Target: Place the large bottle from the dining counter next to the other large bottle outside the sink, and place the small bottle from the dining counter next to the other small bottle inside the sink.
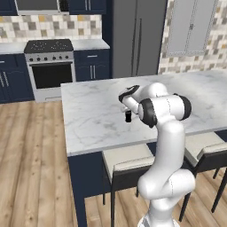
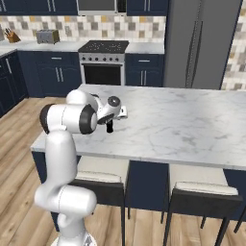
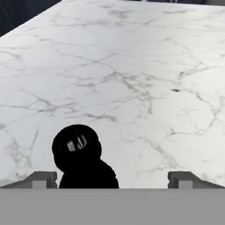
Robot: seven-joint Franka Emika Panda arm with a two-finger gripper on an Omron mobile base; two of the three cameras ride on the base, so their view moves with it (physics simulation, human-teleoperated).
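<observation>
A small dark bottle [image 1: 128, 117] [image 2: 109, 127] stands upright on the white marble dining counter [image 1: 88, 115] [image 2: 182, 125], near its front left part. My gripper [image 1: 127, 109] [image 2: 111, 119] hangs just above it, tilted forward, and its hand hides the bottle's top in both base views. In the hand view the bottle [image 3: 79, 151] is a black shape with a pale glint, low and left of centre. The open gripper [image 3: 113, 180] has its fingertips [image 3: 44, 179] wide apart on either side, touching nothing. The sink and the other bottles are out of view.
Two padded stools [image 1: 128, 159] [image 1: 206, 148] are tucked under the counter's near edge beside my base. A stove [image 1: 48, 66] and a tall grey fridge [image 1: 137, 35] line the far wall. A toaster [image 2: 47, 36] sits on the back counter. Wooden floor lies to the left.
</observation>
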